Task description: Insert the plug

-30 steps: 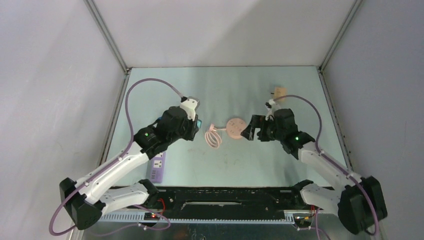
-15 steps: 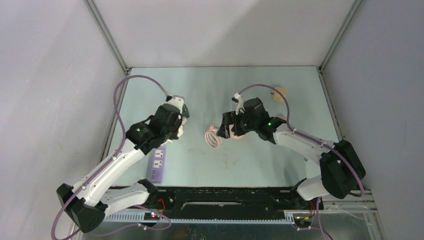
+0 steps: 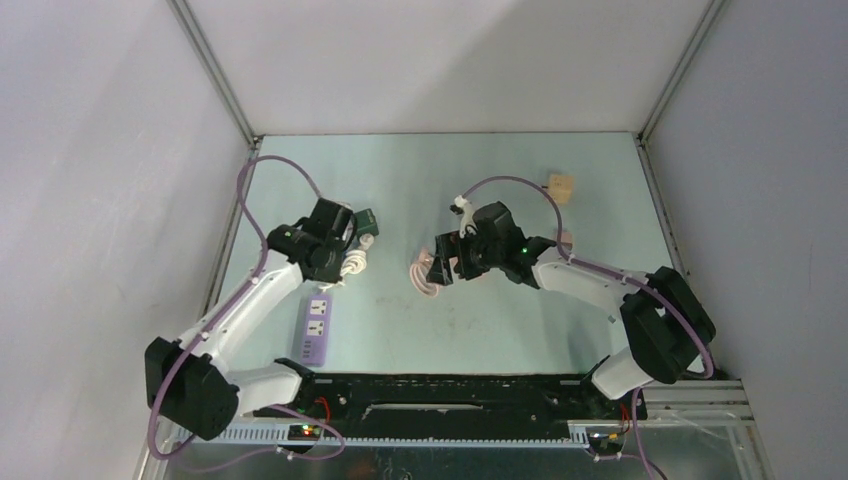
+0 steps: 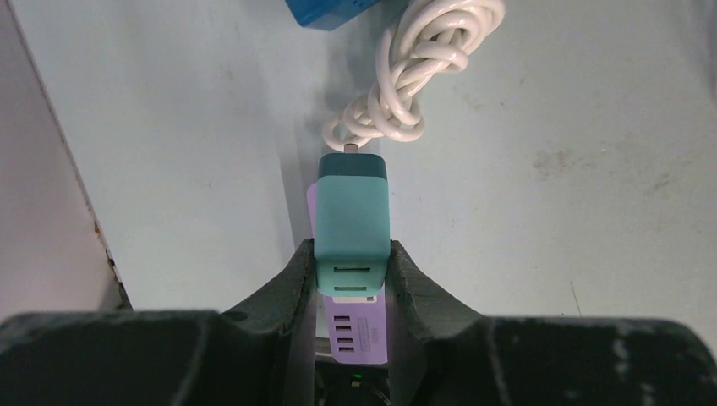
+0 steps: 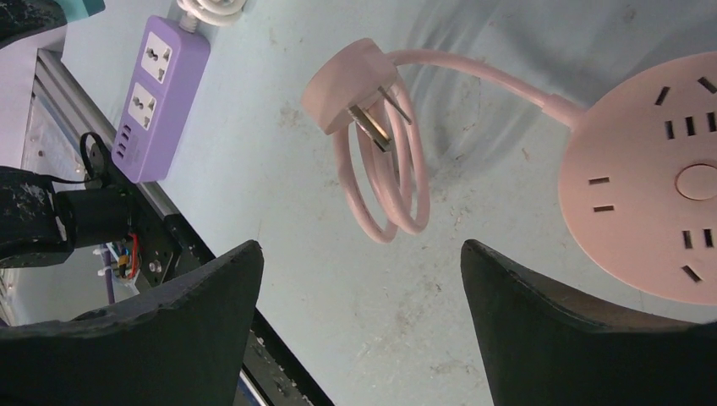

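Left end effector (image 4: 351, 272) clamps the teal, block-shaped plug (image 4: 351, 211), a knotted white cable (image 4: 414, 68) ahead, over the purple power strip (image 4: 348, 328) lying on the desk (image 4: 550, 211). Right end effector (image 5: 359, 251) gapes wide above a pink plug (image 5: 342, 89)

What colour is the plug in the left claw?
The plug is teal, clearest in the left wrist view.

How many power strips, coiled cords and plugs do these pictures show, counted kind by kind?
Power strips: 2, the purple strip and the round pink strip.
Coiled cords: 2, the white cord and the pink cord.
Plugs: at least 3, the pink plug, the white cord's plug and the teal plug, which the left gripper holds.
Total: at least 7.
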`<state>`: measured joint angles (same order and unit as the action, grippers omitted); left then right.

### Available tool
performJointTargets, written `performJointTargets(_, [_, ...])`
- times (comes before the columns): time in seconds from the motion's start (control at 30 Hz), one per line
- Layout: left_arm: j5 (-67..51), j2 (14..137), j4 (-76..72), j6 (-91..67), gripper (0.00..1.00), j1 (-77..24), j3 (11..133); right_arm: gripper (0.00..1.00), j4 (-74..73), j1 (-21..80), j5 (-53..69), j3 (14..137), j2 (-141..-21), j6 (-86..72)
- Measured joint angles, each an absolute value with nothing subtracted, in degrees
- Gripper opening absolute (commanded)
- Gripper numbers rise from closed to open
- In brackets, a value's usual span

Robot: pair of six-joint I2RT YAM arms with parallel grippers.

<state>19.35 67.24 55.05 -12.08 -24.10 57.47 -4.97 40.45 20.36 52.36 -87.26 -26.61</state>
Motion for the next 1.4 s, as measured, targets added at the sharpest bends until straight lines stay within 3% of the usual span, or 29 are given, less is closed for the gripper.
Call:
performJointTargets(0.33, [21.04, 65.23, 56.47, -13.58, 0.0, -23.38, 57.49, 0.89, -7.4, 45.23, 15.35, 56.14, -88.36, -24.77])
performJointTargets(0.63, [20.36, 47.16, 52.45, -13.41, 0.0, -23.33, 59.75, 0.89, -7.84, 49.71, 12.01, 58.19, -83.13, -23.31])
performJointTargets(0.93, [8.99, 32.38, 43.2, -11.92, 0.0, -23.33, 61.65, 0.81, -5.87, 52.27, 15.35, 66.11, -93.34, -24.05])
performJointTargets(1.4, [-2.11, 32.84, 37.34, -9.98, 0.0, -23.33, 58.74, 0.8, -14.28, 54.52, 2.46, 66.65, -91.13, -22.48])
